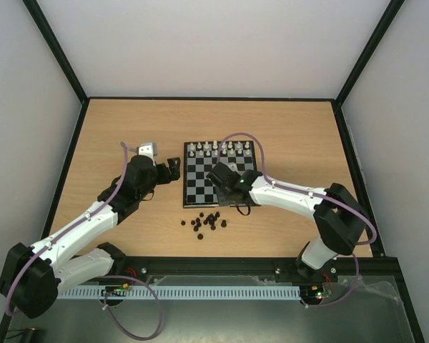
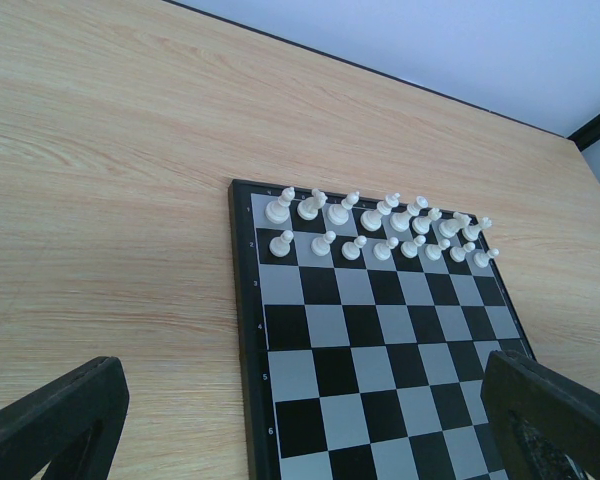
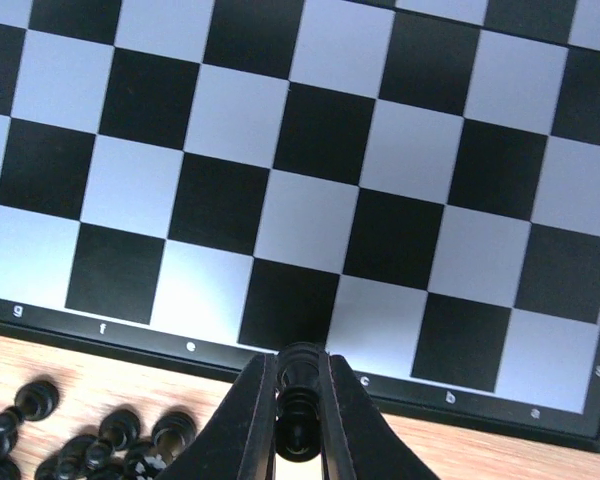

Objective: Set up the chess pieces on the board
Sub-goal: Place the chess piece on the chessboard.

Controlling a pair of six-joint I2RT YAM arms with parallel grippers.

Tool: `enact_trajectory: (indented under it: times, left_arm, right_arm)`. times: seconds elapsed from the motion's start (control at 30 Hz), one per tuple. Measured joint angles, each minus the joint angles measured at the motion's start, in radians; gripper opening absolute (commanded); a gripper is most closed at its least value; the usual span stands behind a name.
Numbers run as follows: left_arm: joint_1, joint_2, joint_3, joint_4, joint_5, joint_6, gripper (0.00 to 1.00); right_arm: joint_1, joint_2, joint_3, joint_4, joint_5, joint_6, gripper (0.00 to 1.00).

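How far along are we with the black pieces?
Done: white pieces fill the far two rows of the board. In hand: right gripper holds one black piece at the near edge. To do: the pile on the table; no black piece seen placed. Left gripper open.

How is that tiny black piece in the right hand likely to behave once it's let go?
Probably very light: the black piece looks slim, pinched in the right hand. Likely tippy and apt to roll, since the loose pieces seem toppled beside the board.
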Motion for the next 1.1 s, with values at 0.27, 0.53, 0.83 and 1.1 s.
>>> enact_trajectory:
  times: [0.27, 0.53, 0.83, 1.1]
  left_arm:
    - [0.000, -0.003, 0.000, 0.000, 0.000, 0.000, 0.99]
    - [0.000, -0.004, 0.000, 0.000, 0.000, 0.000, 0.99]
    - [0.000, -0.004, 0.000, 0.000, 0.000, 0.000, 1.00]
    - [0.000, -0.004, 0.000, 0.000, 0.000, 0.000, 1.00]
  right_arm:
    - [-0.013, 0.060, 0.037, 0.035, -0.024, -0.026, 0.06]
    - [-0.043, 0.088, 0.039, 0.052, -0.036, -0.042, 0.06]
    - [-0.051, 0.096, 0.043, 0.068, -0.051, -0.049, 0.10]
    - [-0.051, 0.096, 0.044, 0.069, -0.065, -0.053, 0.12]
